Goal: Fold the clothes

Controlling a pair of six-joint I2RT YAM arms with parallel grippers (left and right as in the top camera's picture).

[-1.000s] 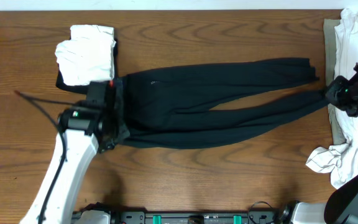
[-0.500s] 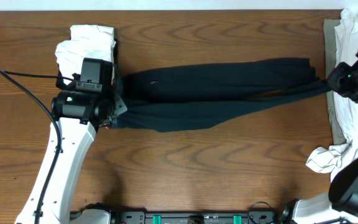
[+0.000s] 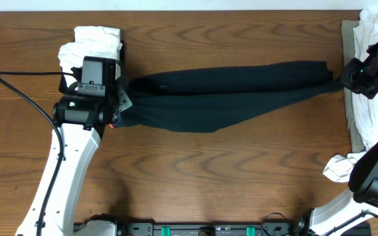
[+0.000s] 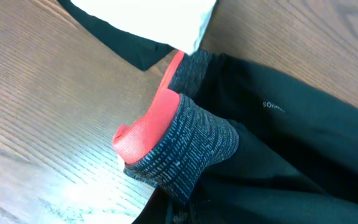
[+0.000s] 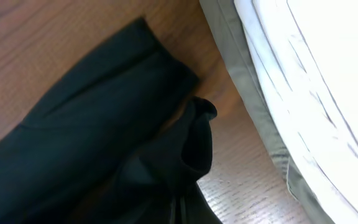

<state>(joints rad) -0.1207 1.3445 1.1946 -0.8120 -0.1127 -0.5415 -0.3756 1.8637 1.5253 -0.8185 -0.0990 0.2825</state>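
With left claw (image 3: pixel 119 105) and right claw (image 3: pixel 344 80) clamped on pants (image 3: pixel 228 92) at waistband and hem, folding 1 leg onto the other; next, lower flush.

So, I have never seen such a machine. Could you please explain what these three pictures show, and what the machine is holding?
These are two robot arms at a wooden table, each ending in a two-finger gripper. The wide picture looks down from above. The two close pictures come from small cameras on the wrists. A pair of black pants lies stretched across the table. The left gripper pinches the grey waistband with the red lining. The right gripper holds a leg cuff, and its fingertips show at the bottom of its own close picture. A folded white cloth lies at the left, and a pile of white clothes sits at the right edge.
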